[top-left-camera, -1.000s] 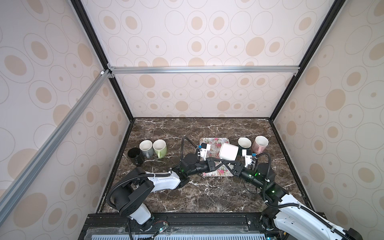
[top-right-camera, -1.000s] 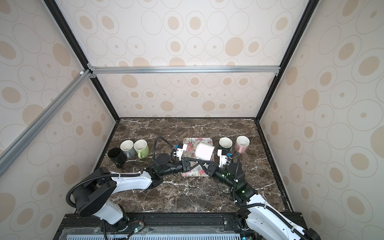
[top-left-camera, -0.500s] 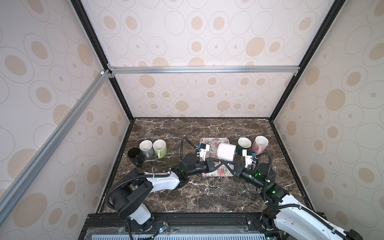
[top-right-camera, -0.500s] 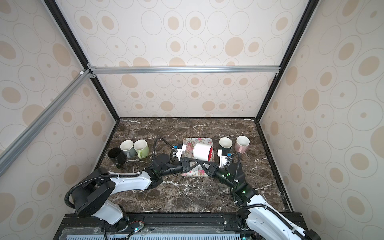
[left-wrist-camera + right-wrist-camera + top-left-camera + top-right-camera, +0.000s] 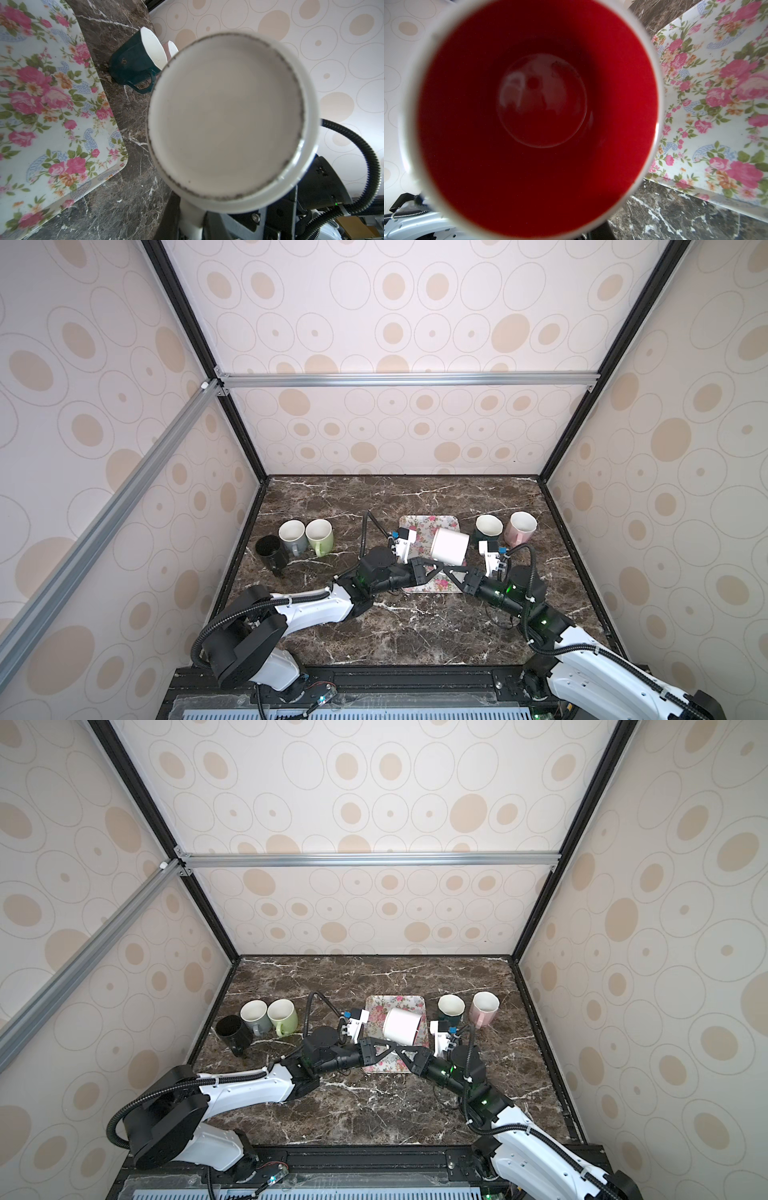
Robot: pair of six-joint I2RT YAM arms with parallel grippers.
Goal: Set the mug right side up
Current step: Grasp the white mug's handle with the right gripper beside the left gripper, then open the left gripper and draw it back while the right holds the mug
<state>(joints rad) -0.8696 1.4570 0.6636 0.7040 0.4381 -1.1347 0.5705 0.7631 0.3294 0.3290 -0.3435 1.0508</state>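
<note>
Past the near edge of the tabletop (image 5: pixel 395 630), both arms reach in and their tips meet at the near side of the mug (image 5: pixel 449 546). It hangs on its side just above the flowered tray (image 5: pixel 419 526) in the middle.

The left gripper (image 5: pixel 434 565) is clamped narrow on the handle, and the mug's base faces its wrist camera. The right gripper (image 5: pixel 454 571) is closed down too, seemingly on the mug beside the handle, though its fingers are hidden. The mug's red inside faces that wrist.

To finish well, let one gripper carry the weight and roll the mouth upward. Set the base flat on the tray before letting go, swinging clear of the dark green mug (image 5: pixel 133 62) just beyond the tray's right side. That mug bears a gold letter S (image 5: pixel 124 60); no other writing can be read.

Over by the left edge, a row of three mugs (image 5: pixel 293 536) stands upright.
</note>
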